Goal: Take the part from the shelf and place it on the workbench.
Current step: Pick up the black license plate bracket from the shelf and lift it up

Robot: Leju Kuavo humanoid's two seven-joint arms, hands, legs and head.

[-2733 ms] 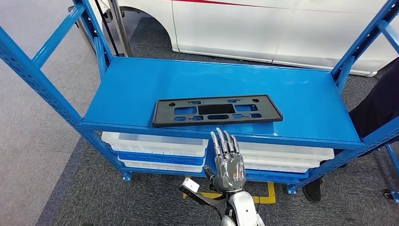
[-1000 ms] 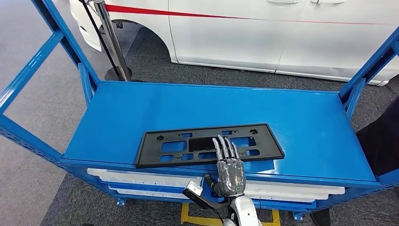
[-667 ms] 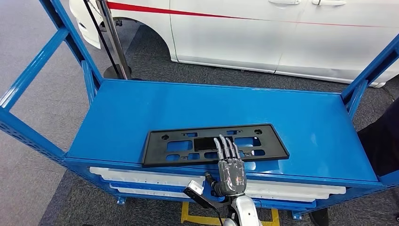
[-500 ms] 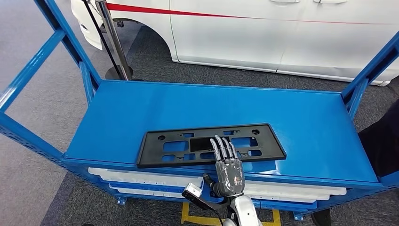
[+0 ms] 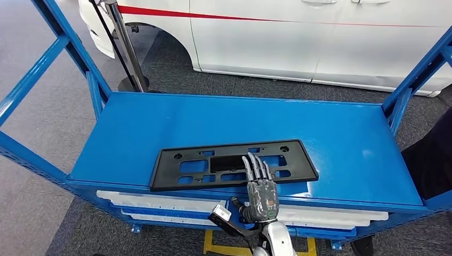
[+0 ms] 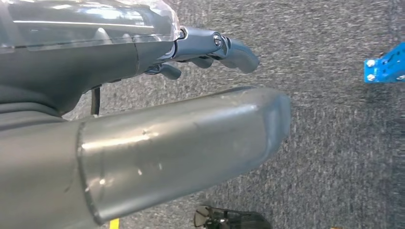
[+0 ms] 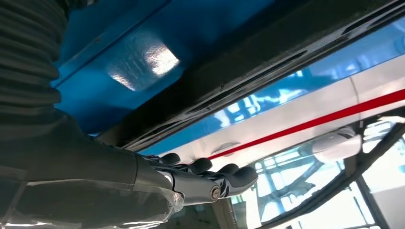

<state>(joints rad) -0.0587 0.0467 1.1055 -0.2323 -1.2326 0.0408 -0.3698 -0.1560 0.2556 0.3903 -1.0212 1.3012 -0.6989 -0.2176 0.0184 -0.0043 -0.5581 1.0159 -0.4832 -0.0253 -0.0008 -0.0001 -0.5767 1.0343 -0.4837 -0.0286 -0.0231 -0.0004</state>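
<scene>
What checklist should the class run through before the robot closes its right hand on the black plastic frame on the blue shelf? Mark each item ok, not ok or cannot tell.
1. Black frame lies flat on the blue shelf, near its front edge: ok.
2. Right hand reaches the frame, fingers extended over its front edge: ok.
3. Fingers closed around the frame: not ok, they are straight.
4. Fingers touching the frame or just above it: cannot tell.
5. Left hand away from the shelf, hanging over grey carpet: ok.
6. Nothing else on the shelf top near the frame: ok.

right hand (image 5: pixel 261 196) raised, fingers (image 5: pixel 255 166) straight and apart.
</scene>
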